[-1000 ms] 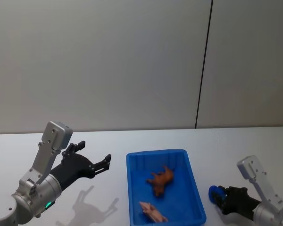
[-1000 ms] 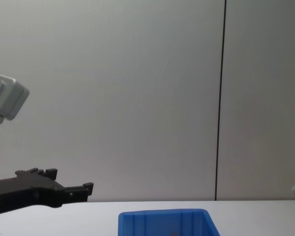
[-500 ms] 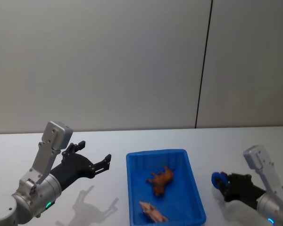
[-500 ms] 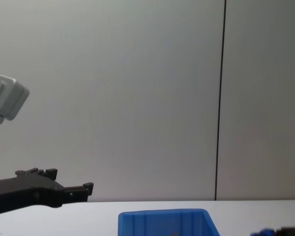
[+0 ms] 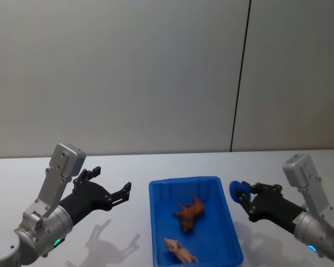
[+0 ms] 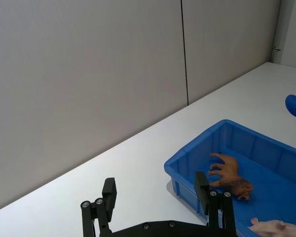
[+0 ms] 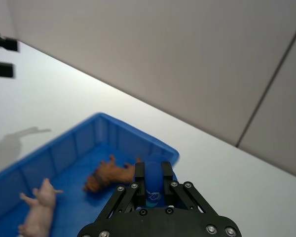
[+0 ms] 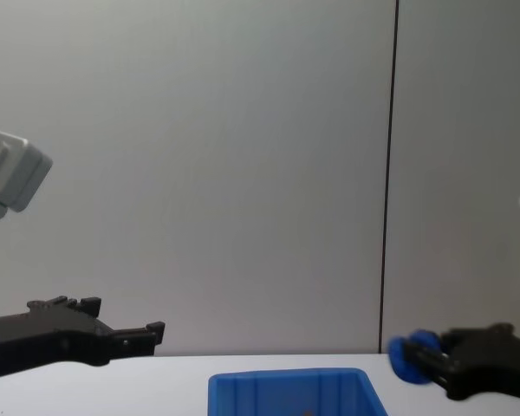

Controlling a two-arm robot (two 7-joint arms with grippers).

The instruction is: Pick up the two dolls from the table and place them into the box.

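Observation:
The blue box [image 5: 183,182] stands on the white table [image 5: 128,167]. Inside it lie a reddish-brown doll [image 5: 190,213] and a pink doll [image 5: 180,251]. My right gripper [image 5: 240,194] hovers just right of the box's far corner, shut on a small blue toy [image 5: 236,190]. In the right wrist view the blue toy [image 7: 155,190] sits between the fingers above the box [image 7: 113,126], near the brown doll [image 7: 111,175] and the pink doll [image 7: 39,210]. My left gripper [image 5: 112,179] hangs open left of the box, holding nothing.
A grey wall with a dark vertical seam [image 5: 239,78] rises behind the table. Bare tabletop lies left of the box under the left gripper [image 6: 155,190] and right of the box [image 6: 197,148].
My right gripper has risen and moved left toward the box, carrying the blue toy. The left arm and both dolls in the box have stayed still.

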